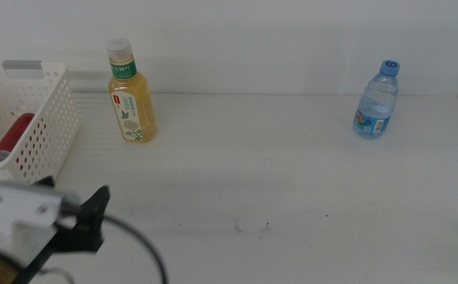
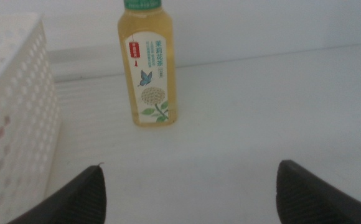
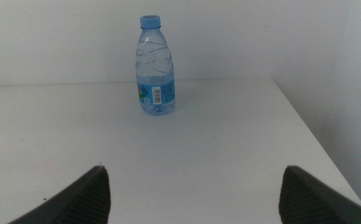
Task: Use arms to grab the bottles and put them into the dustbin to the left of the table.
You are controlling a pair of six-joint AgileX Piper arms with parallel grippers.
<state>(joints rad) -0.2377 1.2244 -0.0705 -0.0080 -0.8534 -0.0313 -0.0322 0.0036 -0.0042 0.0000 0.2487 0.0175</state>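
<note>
A yellow tea bottle (image 1: pixel 132 95) with a green label and white cap stands upright on the table (image 1: pixel 276 173), just right of the white dustbin (image 1: pixel 49 118). A slim red can (image 1: pixel 12 138) lies inside the dustbin. The clear water bottle (image 1: pixel 377 101) with a blue cap stands at the far right. My left gripper (image 1: pixel 93 219) hovers low at the front left, open and empty. In the left wrist view the left gripper (image 2: pixel 190 199) faces the tea bottle (image 2: pixel 150 68), well short of it. My right gripper (image 3: pixel 193 199) is open and faces the distant water bottle (image 3: pixel 154 68).
The dustbin's perforated wall (image 2: pixel 12 112) stands close beside the tea bottle. The table's right edge (image 3: pixel 317 143) runs near the water bottle. A dark cable (image 1: pixel 146 248) loops from the left arm. Small dark specks (image 1: pixel 249 229) mark the tabletop's front middle.
</note>
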